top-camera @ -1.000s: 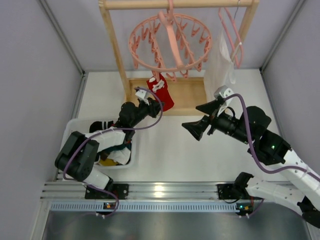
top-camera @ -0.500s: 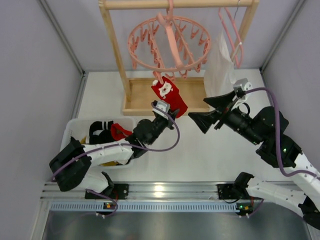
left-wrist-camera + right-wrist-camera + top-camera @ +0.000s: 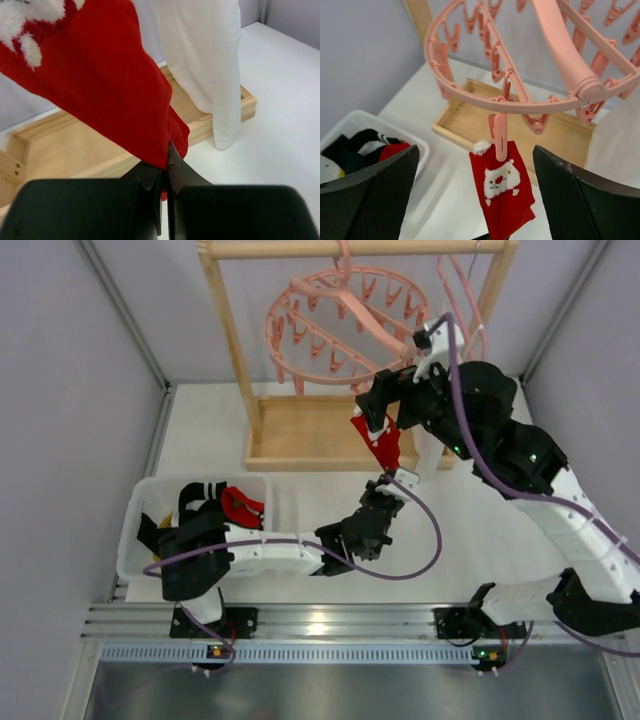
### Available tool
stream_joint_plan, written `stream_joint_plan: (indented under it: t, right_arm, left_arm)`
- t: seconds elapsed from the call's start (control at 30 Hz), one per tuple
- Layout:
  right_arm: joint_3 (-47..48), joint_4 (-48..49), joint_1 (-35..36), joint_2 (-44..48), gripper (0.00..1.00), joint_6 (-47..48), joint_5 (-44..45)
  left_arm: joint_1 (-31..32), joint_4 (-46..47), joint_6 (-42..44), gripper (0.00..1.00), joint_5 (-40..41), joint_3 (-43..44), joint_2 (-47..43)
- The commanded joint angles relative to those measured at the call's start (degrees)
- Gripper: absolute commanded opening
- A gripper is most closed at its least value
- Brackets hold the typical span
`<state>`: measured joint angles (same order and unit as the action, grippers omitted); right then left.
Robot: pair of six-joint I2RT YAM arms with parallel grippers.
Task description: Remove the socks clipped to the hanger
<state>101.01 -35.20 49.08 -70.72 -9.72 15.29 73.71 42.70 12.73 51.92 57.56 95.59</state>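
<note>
Grey walls close around a white table (image 3: 330,540) in the top view, with a wooden rack (image 3: 228,340) at the far side. The hanger (image 3: 370,325) hangs from its top bar, its pink ring tipped steeply. Below the ring's near edge hangs one red sock (image 3: 380,445); its long axis slants from the ring down toward the near side. The left gripper (image 3: 385,492) meets its lower tip, and the right gripper (image 3: 390,400) sits high beside its upper end. Only this view shows both arms. Near the left arm's base, a white bin (image 3: 135,530) holds loose socks (image 3: 238,505), red and black.

The left wrist view gives the grip itself. The left gripper (image 3: 164,170) has its two black fingers (image 3: 150,180) pinched tight on the sock's lowest edge. The red sock (image 3: 100,85) runs taut from the upper left down to the jaws, with white fuzzy patches near its top. Behind it are the rack's wooden base (image 3: 50,150) and a white garment (image 3: 205,65) whose hem reaches the base's corner.

The right wrist view alone shows the fastening. One pink clip (image 3: 498,132) under the hanger's ring (image 3: 545,106) bites the top edge of the red sock (image 3: 502,195). The sock hangs lengthwise below it, tilted slightly right, and bears a white face with a red nose and a white tuft at one top corner. The right gripper (image 3: 476,150) has its fingers (image 3: 370,200) spread wide on either side of the sock, touching nothing. The bin (image 3: 422,145) with loose socks (image 3: 370,142) lies at the lower left.
</note>
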Motion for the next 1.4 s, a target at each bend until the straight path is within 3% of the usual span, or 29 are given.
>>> stream_joint_plan:
  t: [0.0, 0.3, 0.53, 0.97, 1.37]
  right_arm:
    - [7.61, -10.84, 1.01, -5.91, 0.9, 3.56, 9.39]
    - [21.23, -18.15, 7.52, -21.11, 0.83, 8.66, 33.19]
    - [21.33, -17.71, 8.31, -25.35, 0.78, 12.44, 41.56]
    - [19.31, -13.93, 5.5, -25.87, 0.7, 15.43, 37.36]
    - [18.96, -11.12, 5.06, -28.95, 0.62, 18.06, 39.99]
  left_arm:
    - [2.75, -0.51, 9.85, 0.0, 8.28, 6.23, 3.36]
    - [4.16, -0.51, 15.74, 0.0, 9.16, 13.18, 10.05]
    - [4.33, -0.51, 16.01, 0.0, 8.46, 14.6, 10.49]
    - [4.33, -0.51, 15.39, 0.0, 7.49, 15.04, 10.58]
    - [4.33, -0.42, 15.04, 0.0, 7.32, 14.51, 10.14]
